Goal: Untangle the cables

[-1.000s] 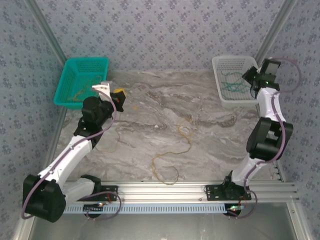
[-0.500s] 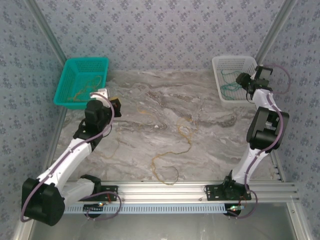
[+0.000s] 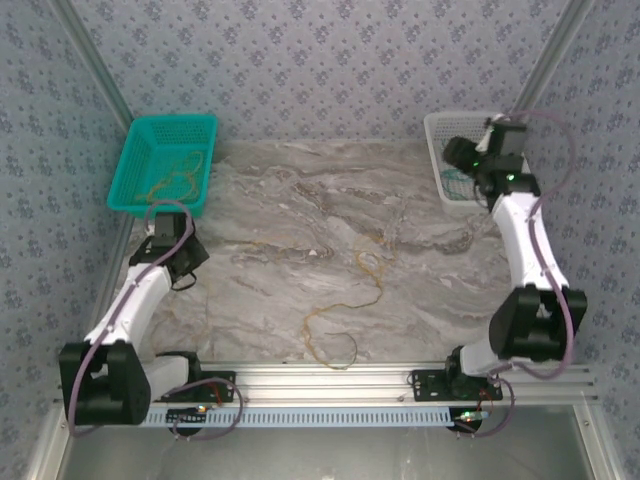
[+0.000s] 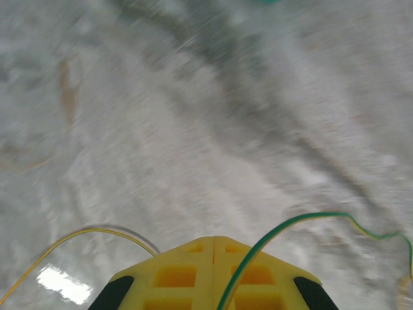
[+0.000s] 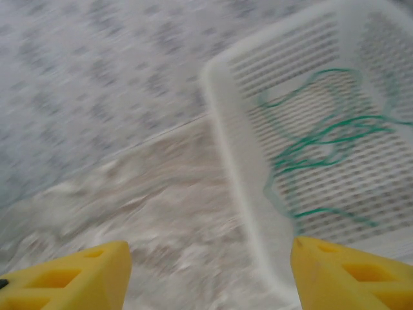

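one green basket [image 3: 122,165] at 11 o'clock, one white basket [image 3: 432,130] at 1
left gripper [image 4: 213,240] is closed; right gripper [image 5: 210,245] is spread open

Soft, even light is filling the overhead view; both wrist views are smearing with motion blur, glare glinting on the bench [image 4: 61,284].

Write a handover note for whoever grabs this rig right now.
Left gripper: shut; a green cable runs out across it, can't tell if it is pinched.
Right gripper: open, nothing between the jaws, at the white basket rim.
Done: green cables in the white basket, orange-tan cables in the teal basket.
Left: orange-tan strands loose on the table; sort those and the green one.
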